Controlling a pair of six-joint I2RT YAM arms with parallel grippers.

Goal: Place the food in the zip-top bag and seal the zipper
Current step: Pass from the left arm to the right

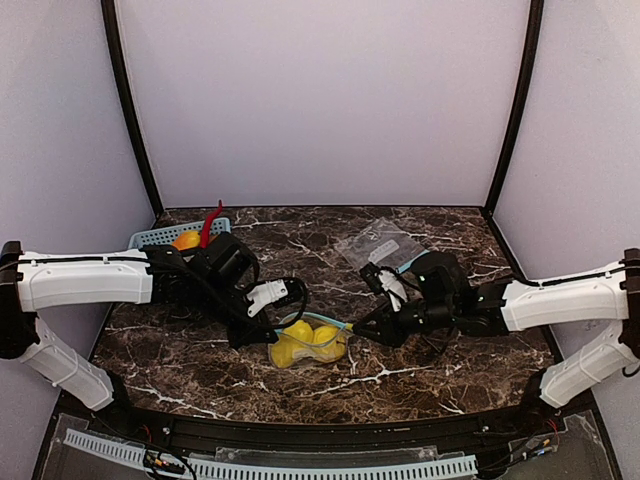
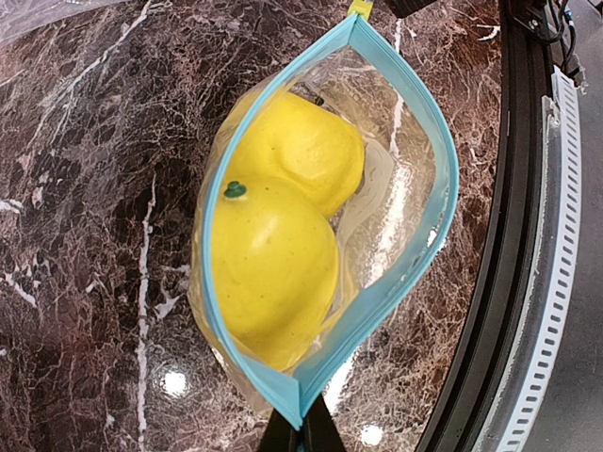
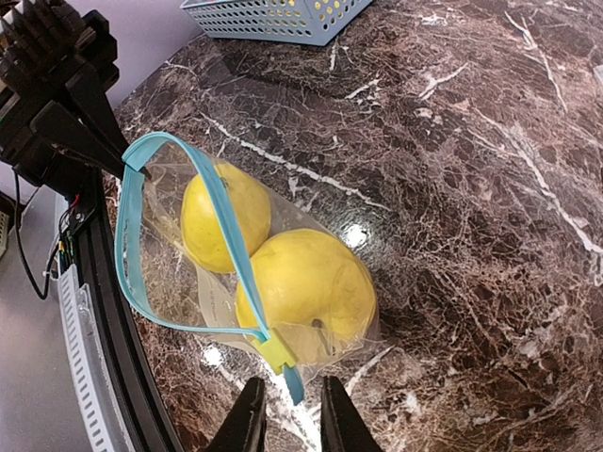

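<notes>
Two yellow lemons (image 2: pixel 273 264) (image 2: pixel 301 146) lie inside the clear zip-top bag (image 1: pixel 308 343) on the marble table; they also show in the right wrist view (image 3: pixel 306 282) (image 3: pixel 224 215). The bag's mouth gapes open, its teal zipper (image 2: pixel 443 179) spread in a loop. My left gripper (image 2: pixel 301 431) is shut on one end corner of the zipper strip. My right gripper (image 3: pixel 287 403) is open at the other end; the teal tail past the yellow slider (image 3: pixel 276 350) lies between its fingertips, not pinched. In the top view the left gripper (image 1: pixel 258 335) and right gripper (image 1: pixel 358 330) flank the bag.
A second clear bag (image 1: pixel 380 243) lies at the back right. A blue basket (image 1: pixel 160 236) at the back left holds an orange fruit and a red chili (image 1: pixel 211 222). The table's black front rail (image 2: pixel 509 235) runs close by the bag.
</notes>
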